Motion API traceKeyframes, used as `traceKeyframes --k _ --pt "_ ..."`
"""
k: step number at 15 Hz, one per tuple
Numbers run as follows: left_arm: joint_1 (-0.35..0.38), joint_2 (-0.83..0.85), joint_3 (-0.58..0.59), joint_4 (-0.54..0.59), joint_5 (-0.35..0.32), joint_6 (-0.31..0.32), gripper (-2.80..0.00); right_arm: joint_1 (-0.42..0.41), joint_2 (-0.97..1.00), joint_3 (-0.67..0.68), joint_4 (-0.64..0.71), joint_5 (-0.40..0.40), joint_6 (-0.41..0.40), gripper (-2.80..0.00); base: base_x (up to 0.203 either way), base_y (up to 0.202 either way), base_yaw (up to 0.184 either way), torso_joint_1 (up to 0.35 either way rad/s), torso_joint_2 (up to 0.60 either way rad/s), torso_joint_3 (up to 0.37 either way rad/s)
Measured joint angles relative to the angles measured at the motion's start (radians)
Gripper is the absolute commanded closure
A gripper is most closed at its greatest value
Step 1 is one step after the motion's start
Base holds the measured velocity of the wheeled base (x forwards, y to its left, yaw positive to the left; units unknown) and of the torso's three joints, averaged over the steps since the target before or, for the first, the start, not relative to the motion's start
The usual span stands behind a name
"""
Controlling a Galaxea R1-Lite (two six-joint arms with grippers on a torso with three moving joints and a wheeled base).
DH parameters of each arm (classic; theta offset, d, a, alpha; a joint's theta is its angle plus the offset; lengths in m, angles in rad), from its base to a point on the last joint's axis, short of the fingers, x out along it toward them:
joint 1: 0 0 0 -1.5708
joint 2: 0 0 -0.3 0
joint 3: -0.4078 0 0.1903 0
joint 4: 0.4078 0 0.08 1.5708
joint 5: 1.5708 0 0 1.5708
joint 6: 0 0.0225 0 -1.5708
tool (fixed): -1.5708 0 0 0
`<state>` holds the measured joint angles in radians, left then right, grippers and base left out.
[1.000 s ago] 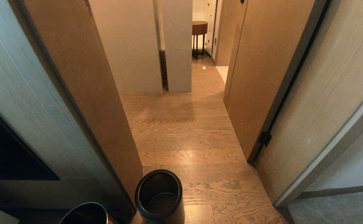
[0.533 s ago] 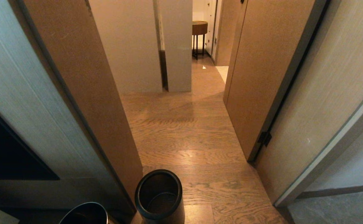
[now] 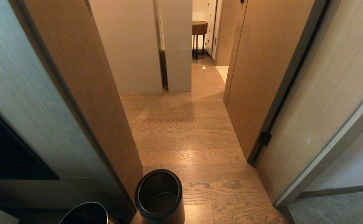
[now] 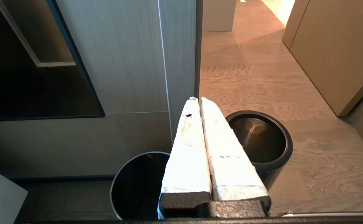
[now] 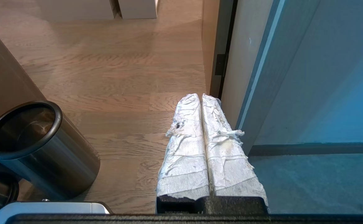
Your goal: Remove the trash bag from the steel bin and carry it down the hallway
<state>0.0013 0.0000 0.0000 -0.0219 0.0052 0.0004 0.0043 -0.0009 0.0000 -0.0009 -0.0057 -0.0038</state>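
The steel bin (image 3: 158, 194) stands on the wooden floor at the foot of a brown door panel, dark with a thick black rim. Its inside shows only bare metal in the head view and in the left wrist view (image 4: 259, 138). The trash bag is out of view. The hallway (image 3: 184, 130) runs ahead between brown doors. My left gripper (image 4: 197, 99) hangs shut above and beside the bin, holding nothing. My right gripper (image 5: 200, 95) is shut too, with nothing in it, and the bin (image 5: 29, 137) is off to its side. Neither gripper shows in the head view.
A second dark round container (image 3: 85, 213) with a thin bright rim sits beside the bin, against a grey panel (image 3: 29, 102). An open brown door (image 3: 262, 77) narrows the hallway on the right. A small round table (image 3: 199, 28) stands at the far end. Grey carpet (image 5: 309, 183) lies at the right.
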Motion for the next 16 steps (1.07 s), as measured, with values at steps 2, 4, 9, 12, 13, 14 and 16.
traceKeyframes --k 2,4,9,12,13,14,16 --pt "0.0 0.0 0.0 0.0 0.0 0.008 0.0 0.0 0.0 0.0 0.0 0.0 0.0 0.0 0.0 0.0 0.0 0.0 0.0 0.0" --pt "0.0 0.0 0.0 -0.002 0.0 0.009 0.0 0.0 0.0 0.0 0.0 0.0 0.0 0.0 0.0 0.0 0.0 0.0 0.0 0.0" --pt "0.0 0.0 0.0 -0.002 0.002 -0.009 0.0 0.0 0.0 0.0 0.0 0.0 0.0 0.0 -0.093 0.0 0.0 0.0 0.0 0.0" --pt "0.0 0.0 0.0 -0.002 0.002 -0.007 0.0 0.0 0.0 0.0 0.0 0.0 0.0 0.0 -0.197 0.0 0.001 0.004 0.0 0.001" --pt "0.0 0.0 0.0 -0.002 0.002 -0.007 0.0 0.0 0.0 0.0 0.0 0.0 0.0 0.0 -0.197 0.0 0.001 -0.002 0.0 0.007" --pt "0.0 0.0 0.0 -0.003 0.002 -0.009 0.0 0.0 0.0 0.0 -0.001 0.0 -0.001 0.0 -0.188 0.0 0.002 0.002 0.01 0.005" --pt "0.0 0.0 0.0 -0.003 0.002 -0.008 0.0 0.0 0.0 0.0 0.0 0.0 0.0 0.0 -0.192 0.0 0.0 0.002 0.0 0.0"
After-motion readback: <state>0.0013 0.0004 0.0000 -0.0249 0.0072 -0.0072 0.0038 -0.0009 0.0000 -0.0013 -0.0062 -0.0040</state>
